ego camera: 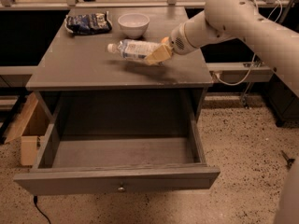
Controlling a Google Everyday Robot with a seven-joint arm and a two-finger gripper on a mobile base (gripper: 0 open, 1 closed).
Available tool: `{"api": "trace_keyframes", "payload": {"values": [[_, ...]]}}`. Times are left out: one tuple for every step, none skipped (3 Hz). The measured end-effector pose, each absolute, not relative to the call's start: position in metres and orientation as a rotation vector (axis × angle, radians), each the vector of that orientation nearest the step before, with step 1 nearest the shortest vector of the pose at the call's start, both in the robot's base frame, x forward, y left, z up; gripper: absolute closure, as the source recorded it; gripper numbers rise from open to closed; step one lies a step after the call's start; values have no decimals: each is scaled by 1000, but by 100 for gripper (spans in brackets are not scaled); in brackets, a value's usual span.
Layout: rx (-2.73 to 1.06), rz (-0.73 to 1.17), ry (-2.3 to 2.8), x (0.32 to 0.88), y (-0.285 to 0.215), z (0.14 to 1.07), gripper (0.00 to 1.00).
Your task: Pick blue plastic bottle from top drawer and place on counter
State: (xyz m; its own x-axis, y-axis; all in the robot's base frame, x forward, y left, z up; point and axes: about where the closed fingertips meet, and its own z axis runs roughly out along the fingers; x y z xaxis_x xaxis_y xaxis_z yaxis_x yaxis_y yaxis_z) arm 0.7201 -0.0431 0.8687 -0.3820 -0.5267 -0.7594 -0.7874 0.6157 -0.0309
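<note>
Camera view: blue plastic bottle (132, 49) held over the counter (79, 66).
The gripper (156, 55) hangs above the counter's middle, jaws closed on the bottle's base end, cap pointing left. This sideways hold suits laying it flat, and the shadow beneath suggests it is not yet down. The top drawer (117, 180) stands open. A bowl (133, 24) and a snack bag (88, 23) sit behind.
</note>
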Motion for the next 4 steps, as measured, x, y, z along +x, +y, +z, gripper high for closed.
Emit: {"api": "trace_keyframes", "payload": {"values": [[-973,385,2136,732,-54,856,81],[-927,360,2176,736,-65,846,58],[-897,339,2197,736,-75,843,35],[-885,331,2205,735,-80,843,11]]}}
